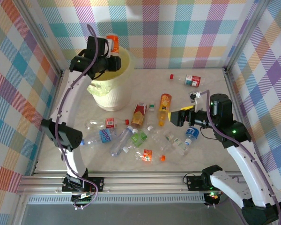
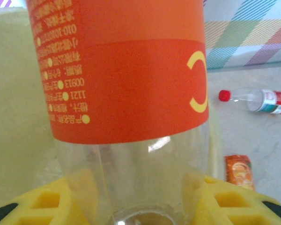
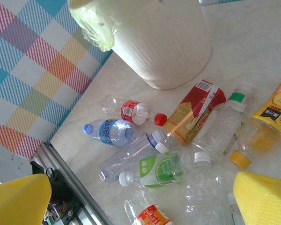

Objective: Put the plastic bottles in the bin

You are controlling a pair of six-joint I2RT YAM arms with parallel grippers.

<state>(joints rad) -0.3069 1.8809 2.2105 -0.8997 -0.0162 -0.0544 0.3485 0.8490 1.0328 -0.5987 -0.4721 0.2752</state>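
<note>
Holding an orange-labelled bottle [image 1: 112,43] over the bin [image 1: 114,96], the left arm looks ready to drop it, so I judge the task to be in its early or middle stretch. The bin, the biggest thing on the surface [image 1: 210,98], stands in the upper left of the top view. It is pale yellow with a liner folded over its rim, and what already lies inside cannot be made out. The left hand [image 1: 111,58] is clamped on the bottle's clear part. In its wrist view the yellow pads [image 2: 51,201] press on either side. The right hand [image 1: 176,117], at centre right of the top view, has its jaws spread wide and grips nothing. It hovers above the right end of the heap.

Most of the work is left. Roughly a dozen plastic bottles [image 1: 121,140] lie in a loose heap across the middle of the frame. The larger ones are a blue-labelled water bottle [image 1: 100,137] at the left end and a yellow-orange bottle [image 1: 165,107] with a red-and-gold one [image 1: 139,114] near it. Smaller clear ones with green, orange and blue labels lie tangled lower down. A red-labelled bottle [image 1: 191,80] lies apart in the upper right. A tiny orange piece [image 1: 162,158], perhaps a cap, lies at the heap's lower edge.

Pastel checked cloth walls [image 1: 187,28] on metal posts close in three sides. The surface is pale and faintly marbled, and a metal rail [image 1: 145,177] along the bottom edge carries the arm bases.
</note>
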